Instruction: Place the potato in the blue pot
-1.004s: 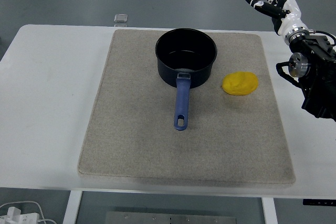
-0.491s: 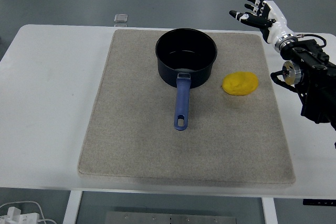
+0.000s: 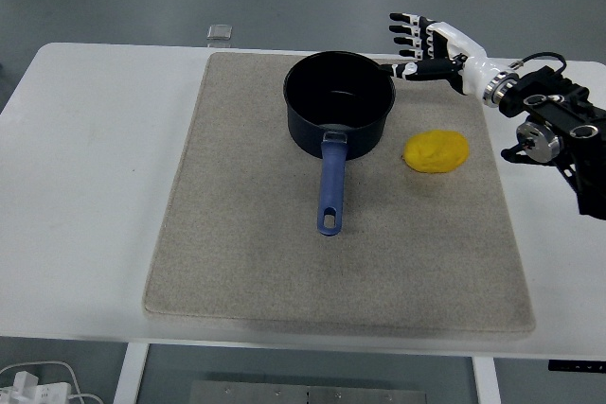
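Swinging in from the far right corner, the right hand [image 3: 423,44] has dropped lower and moved leftward across the table [image 3: 85,186]; it now hovers above the mat's [image 3: 246,262] back edge, near the pot's rim at about two o'clock from the pot. Its fingers are spread and relaxed, holding nothing. No left arm shows from where I stand.

The potato [image 3: 436,150] lies on the mat just to the right of the blue pot [image 3: 339,103], at roughly four o'clock from it, close but not touching. The pot sits upright and looks empty, its handle [image 3: 329,184] pointing toward six o'clock.

By my reckoning the hand is on its approach, and it has overshot a little: the potato sits toward six o'clock from the palm. To do this well, it should draw back over the potato, come down with fingers wide, and close around the broad middle, since a smooth rounded thing may roll or squirt out of a fingertip pinch. It should also stay clear of the pot's rim on the way down, so the pot is not nudged aside.
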### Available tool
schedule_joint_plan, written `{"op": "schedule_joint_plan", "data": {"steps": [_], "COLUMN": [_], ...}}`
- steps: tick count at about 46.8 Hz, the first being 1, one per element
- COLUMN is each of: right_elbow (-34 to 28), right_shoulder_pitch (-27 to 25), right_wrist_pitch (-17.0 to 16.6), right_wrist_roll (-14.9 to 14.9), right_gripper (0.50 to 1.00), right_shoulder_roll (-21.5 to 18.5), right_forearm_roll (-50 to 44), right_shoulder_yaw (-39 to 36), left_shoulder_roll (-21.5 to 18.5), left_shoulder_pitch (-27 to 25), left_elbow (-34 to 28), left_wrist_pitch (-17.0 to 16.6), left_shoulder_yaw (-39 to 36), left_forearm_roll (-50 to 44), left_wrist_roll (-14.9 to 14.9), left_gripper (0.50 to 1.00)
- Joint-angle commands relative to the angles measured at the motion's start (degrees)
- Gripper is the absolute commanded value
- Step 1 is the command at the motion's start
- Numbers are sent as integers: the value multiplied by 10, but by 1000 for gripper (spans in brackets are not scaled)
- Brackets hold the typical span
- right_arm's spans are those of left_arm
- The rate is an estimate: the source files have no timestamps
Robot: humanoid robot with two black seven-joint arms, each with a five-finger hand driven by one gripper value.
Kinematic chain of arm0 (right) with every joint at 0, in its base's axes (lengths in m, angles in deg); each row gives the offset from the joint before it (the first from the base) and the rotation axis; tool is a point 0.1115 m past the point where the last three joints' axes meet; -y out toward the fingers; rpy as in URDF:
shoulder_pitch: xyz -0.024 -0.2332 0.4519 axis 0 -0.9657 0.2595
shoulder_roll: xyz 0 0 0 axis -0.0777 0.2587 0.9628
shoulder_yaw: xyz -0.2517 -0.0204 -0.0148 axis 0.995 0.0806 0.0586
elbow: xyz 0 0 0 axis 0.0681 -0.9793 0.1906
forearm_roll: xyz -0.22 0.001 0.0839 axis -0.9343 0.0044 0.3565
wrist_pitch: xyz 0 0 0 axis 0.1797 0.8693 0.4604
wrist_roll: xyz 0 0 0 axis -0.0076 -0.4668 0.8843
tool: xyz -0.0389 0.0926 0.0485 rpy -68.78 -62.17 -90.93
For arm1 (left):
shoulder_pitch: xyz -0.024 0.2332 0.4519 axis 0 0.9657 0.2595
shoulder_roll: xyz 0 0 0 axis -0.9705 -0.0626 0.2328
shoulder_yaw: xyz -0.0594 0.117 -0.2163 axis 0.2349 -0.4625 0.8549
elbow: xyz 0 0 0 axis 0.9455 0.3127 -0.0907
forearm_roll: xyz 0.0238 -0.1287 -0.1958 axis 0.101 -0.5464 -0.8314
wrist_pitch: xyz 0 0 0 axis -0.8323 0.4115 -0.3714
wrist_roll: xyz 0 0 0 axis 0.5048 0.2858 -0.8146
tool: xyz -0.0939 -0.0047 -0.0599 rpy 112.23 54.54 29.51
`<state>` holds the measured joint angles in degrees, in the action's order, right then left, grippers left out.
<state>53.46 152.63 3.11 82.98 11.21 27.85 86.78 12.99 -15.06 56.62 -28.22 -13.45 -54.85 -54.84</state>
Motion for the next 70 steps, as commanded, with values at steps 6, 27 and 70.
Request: {"op": "schedule_joint_plan", "data": {"steps": [6, 27, 70], "right_elbow": [110, 390, 432], "right_shoulder_pitch": [3, 0, -86], "right_wrist_pitch": [9, 139, 303], "right_wrist_roll": [0, 27, 54], "right_gripper": [944, 944, 940], "right_shoulder_roll": [115, 270, 247], "right_forearm_roll": [-30, -152, -361], "right_shoulder_yaw": [-9, -8, -4], "left_shoulder_roll": [0, 0, 0], "left_shoulder_pitch": [-1, -2, -2], "left_elbow": [-3, -2, -2], "left_wrist_pitch": [1, 1, 1], "left_shoulder_yaw": [-1, -3, -2], "left_forearm_roll": [1, 2, 2], "left_wrist_roll": [1, 2, 2], "left_gripper": [999, 999, 999]}}
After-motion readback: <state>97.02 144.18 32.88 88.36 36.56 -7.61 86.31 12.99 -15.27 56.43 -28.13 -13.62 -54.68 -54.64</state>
